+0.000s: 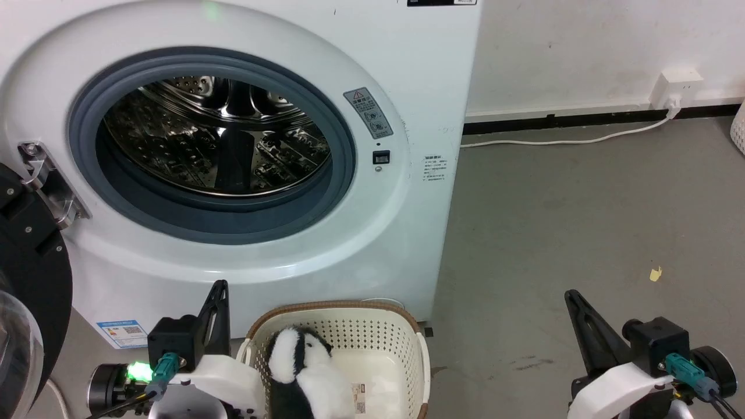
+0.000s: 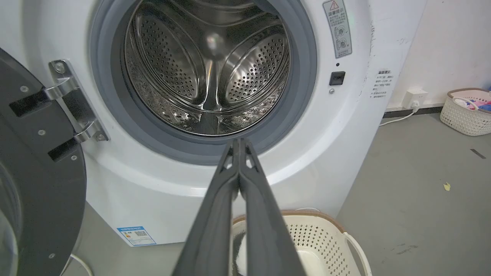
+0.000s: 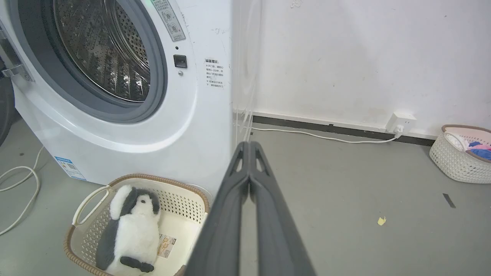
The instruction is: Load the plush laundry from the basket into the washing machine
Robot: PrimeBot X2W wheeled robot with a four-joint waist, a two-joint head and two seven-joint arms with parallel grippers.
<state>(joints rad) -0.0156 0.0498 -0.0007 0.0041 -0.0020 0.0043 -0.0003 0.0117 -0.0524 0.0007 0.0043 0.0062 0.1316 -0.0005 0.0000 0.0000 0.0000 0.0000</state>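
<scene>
A fluffy black-and-white plush toy [image 3: 132, 230] lies in the oval cream perforated basket [image 3: 161, 178], at six o'clock of the white front-loading washer [image 1: 419, 87]. The left pincer [image 2: 238, 142] and right pincer [image 3: 249, 143] are both closed and empty. Descending unopened, they would likely shove the fur aside or tip the basket.

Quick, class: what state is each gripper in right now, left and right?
Left gripper: closed, holding nothing.
Right gripper: closed, holding nothing.

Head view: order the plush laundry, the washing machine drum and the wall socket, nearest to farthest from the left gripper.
1. plush laundry, in the basket just right of the left gripper.
2. washing machine drum, straight ahead, higher up.
3. wall socket, far right on the wall.
</scene>
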